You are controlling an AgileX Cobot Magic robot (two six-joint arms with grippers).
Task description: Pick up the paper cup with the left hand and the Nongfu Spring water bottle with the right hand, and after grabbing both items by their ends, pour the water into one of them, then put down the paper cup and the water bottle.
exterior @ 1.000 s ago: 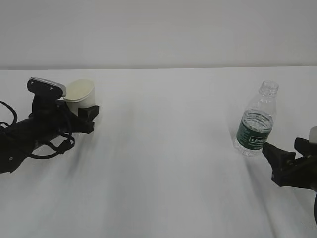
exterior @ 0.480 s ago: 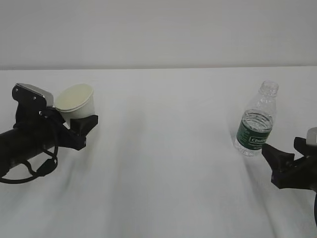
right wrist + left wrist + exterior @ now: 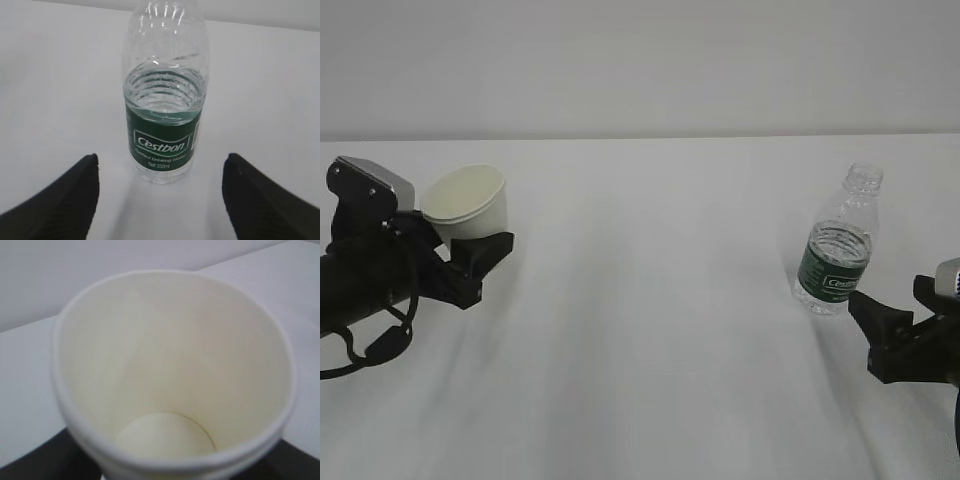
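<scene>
My left gripper (image 3: 477,246) is shut on the base of the white paper cup (image 3: 470,200), which hangs off the table, its mouth tilted up and to the left. The left wrist view looks straight into the empty cream inside of the cup (image 3: 170,365), and the dark fingers (image 3: 30,462) show at its lower corners. The uncapped water bottle (image 3: 838,245) stands upright on the right, its water (image 3: 165,95) reaching the top of the green label. My right gripper (image 3: 892,300) is open and empty, low on the table just short of the bottle (image 3: 165,115), which is centred ahead of the gap.
The white table (image 3: 650,330) runs back to a pale wall (image 3: 640,60). A wide stretch of bare tabletop separates the cup from the bottle.
My left arm has drawn back to the left with the cup in its grip, and the cup has tipped from upright to tilted. The right gripper and bottle have stayed put.
</scene>
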